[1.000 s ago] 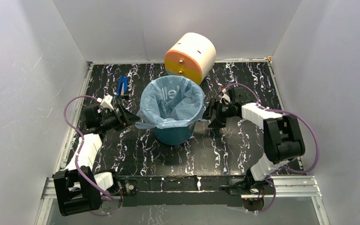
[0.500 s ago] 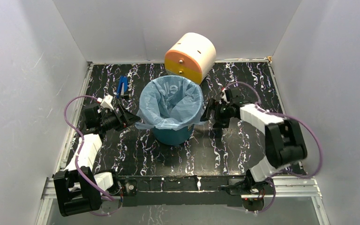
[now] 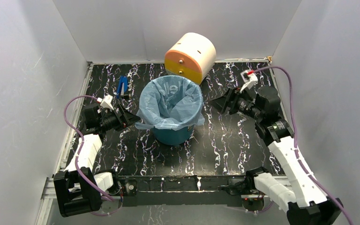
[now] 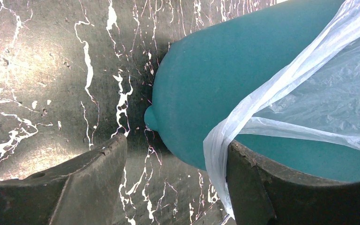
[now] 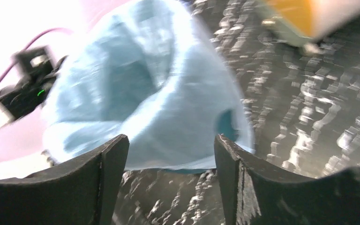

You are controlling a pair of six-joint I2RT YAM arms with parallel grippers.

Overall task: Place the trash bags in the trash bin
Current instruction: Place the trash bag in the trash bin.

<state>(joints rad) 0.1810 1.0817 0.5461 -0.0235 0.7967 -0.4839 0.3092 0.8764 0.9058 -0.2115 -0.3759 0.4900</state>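
Observation:
The teal trash bin (image 3: 172, 134) stands upright in the middle of the table. The light-blue trash bag (image 3: 171, 99) lines it, its rim folded over the bin's edge. My left gripper (image 3: 132, 118) is open at the bin's left side. In the left wrist view its jaws (image 4: 176, 187) stand apart by the bin wall (image 4: 215, 79), and a hanging flap of the bag (image 4: 225, 140) lies against the right finger. My right gripper (image 3: 214, 105) is open and empty, a little right of the bin. The right wrist view is blurred; the bag (image 5: 159, 103) shows beyond the open gripper (image 5: 171, 178).
A cream-and-orange drum (image 3: 191, 57) lies tilted behind the bin, also in the right wrist view (image 5: 309, 14). A small blue object (image 3: 122, 86) lies at the back left. White walls enclose the black marbled table (image 3: 225, 145).
My right arm has drawn back from the bin's right rim, its gripper moving right and away. The left arm, the bin and the bag have stayed still.

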